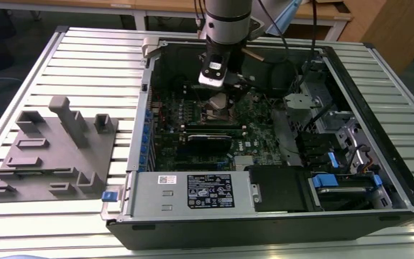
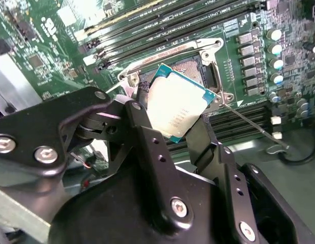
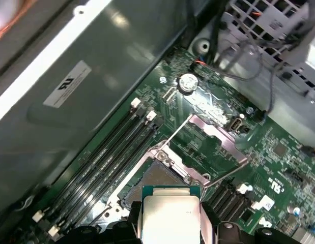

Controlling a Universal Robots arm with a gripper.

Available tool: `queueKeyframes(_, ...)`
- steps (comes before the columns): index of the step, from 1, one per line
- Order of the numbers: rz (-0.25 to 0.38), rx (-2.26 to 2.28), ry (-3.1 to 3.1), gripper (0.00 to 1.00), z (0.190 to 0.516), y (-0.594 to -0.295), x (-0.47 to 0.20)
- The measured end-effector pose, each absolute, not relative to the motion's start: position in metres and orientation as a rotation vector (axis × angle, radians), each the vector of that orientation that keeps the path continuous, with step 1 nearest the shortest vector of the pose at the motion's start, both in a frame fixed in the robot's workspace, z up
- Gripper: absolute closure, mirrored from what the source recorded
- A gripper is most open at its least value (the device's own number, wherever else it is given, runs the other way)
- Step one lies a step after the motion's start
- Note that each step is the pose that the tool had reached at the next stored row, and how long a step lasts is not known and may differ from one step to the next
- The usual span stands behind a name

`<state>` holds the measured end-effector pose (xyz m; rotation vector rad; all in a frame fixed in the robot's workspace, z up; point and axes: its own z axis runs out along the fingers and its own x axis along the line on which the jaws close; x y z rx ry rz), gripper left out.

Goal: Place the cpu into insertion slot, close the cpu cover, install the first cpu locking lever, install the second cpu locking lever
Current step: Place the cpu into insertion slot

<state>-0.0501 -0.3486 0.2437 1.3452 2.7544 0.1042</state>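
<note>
Second wrist view: end effector clamped on cpu, held just over open insertion slot, looks skewed. Risk, I reckon: skewed seating jams corner, damages slot.

Bright light from above falls on the slatted table in the exterior view, and its near edge is washed out to white. The inside of the computer case is dim and shadowed. In both wrist views the cpu glares pale, and the grey metal panel carries soft reflections.
</note>
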Motion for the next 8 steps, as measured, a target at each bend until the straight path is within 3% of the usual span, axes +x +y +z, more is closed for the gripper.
queueKeyframes(8, 0.100, 1.442, 2.702, 0.46, 0.2434, -0.3486, -0.0501)
